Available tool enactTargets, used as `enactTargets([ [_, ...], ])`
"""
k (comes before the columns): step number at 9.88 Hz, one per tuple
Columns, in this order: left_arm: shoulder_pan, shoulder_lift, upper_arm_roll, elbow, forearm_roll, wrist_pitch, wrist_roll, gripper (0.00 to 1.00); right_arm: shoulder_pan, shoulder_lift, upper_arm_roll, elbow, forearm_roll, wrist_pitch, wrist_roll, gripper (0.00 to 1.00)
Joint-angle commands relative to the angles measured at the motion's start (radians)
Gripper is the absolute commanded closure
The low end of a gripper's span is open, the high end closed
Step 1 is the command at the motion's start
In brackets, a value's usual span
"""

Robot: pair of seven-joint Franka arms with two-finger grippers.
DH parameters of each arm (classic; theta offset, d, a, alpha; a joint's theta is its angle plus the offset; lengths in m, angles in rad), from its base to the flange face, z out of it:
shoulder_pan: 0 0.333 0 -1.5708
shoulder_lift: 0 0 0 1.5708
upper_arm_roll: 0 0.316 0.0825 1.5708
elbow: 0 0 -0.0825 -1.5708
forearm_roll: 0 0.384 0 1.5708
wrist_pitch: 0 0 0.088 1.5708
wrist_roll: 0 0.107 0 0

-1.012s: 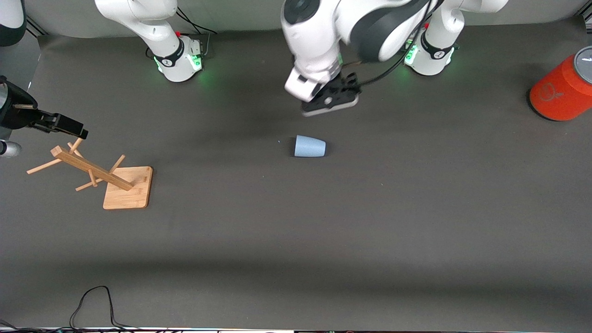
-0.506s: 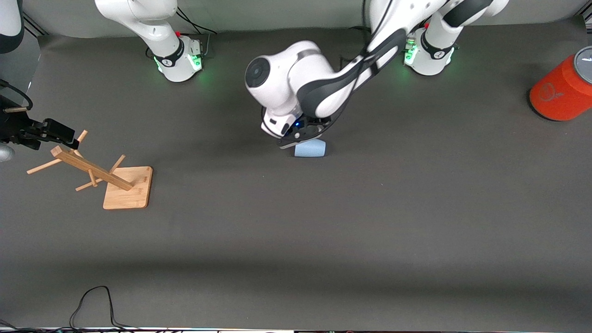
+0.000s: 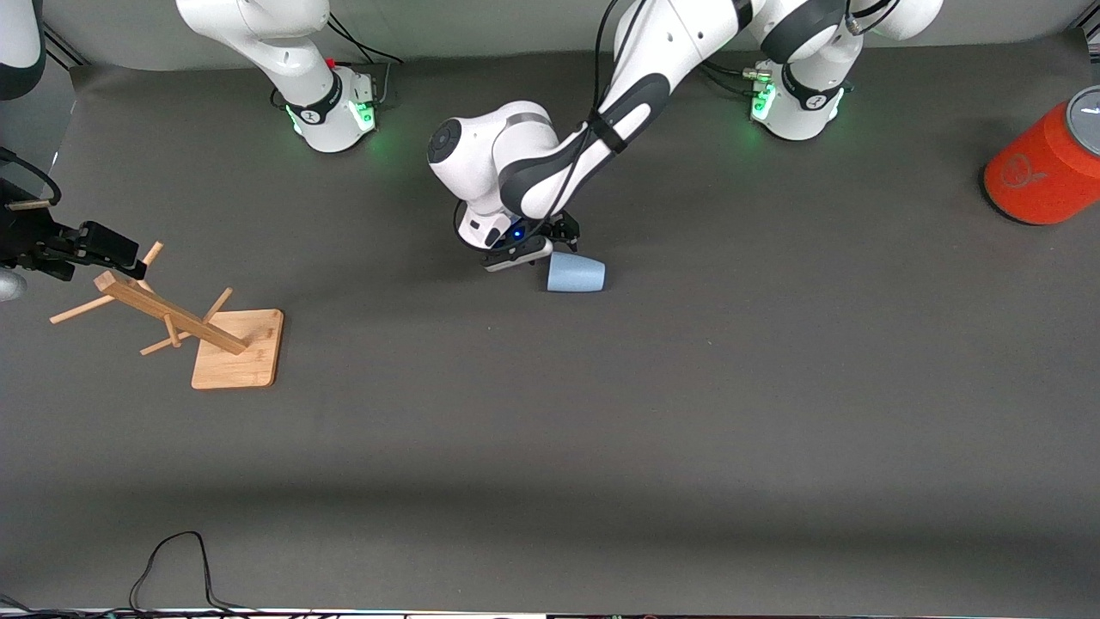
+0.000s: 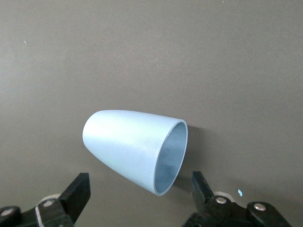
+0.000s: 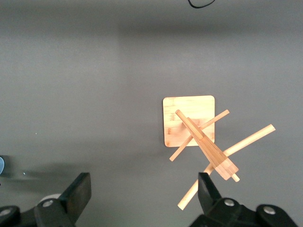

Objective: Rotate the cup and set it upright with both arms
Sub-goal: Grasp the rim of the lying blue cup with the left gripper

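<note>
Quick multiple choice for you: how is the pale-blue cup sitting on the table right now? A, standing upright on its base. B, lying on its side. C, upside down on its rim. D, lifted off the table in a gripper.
B: the pale-blue cup lies on its side on the table, its open mouth showing sideways in the left wrist view, with the open left gripper close by it, not holding it.

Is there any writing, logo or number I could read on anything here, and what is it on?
No readable words or numbers anywhere.
Orange-red cylinder: a faint round emblem on its side, too small to read.
Cylinder's grey lid: a faint white mark, unreadable.
Arm bases: small dark marks, unreadable.
Cup: plain.
</note>
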Motion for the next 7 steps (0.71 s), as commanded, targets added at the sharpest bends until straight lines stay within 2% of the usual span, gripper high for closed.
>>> enactTargets([
  [1, -0.004, 0.021, 0.018, 0.035, 0.016, -0.025, 0.008, 0.18, 0.000, -0.011, 0.002, -0.010, -0.012, 0.015, -0.026, 0.00],
  [5, -0.004, 0.026, 0.047, 0.030, 0.021, -0.041, 0.025, 0.60, 0.000, -0.002, 0.002, -0.008, -0.007, 0.020, -0.026, 0.00],
  [7, -0.004, 0.024, 0.049, 0.032, 0.007, -0.060, 0.037, 0.93, 0.000, 0.011, 0.002, -0.005, -0.001, 0.035, -0.026, 0.00],
])
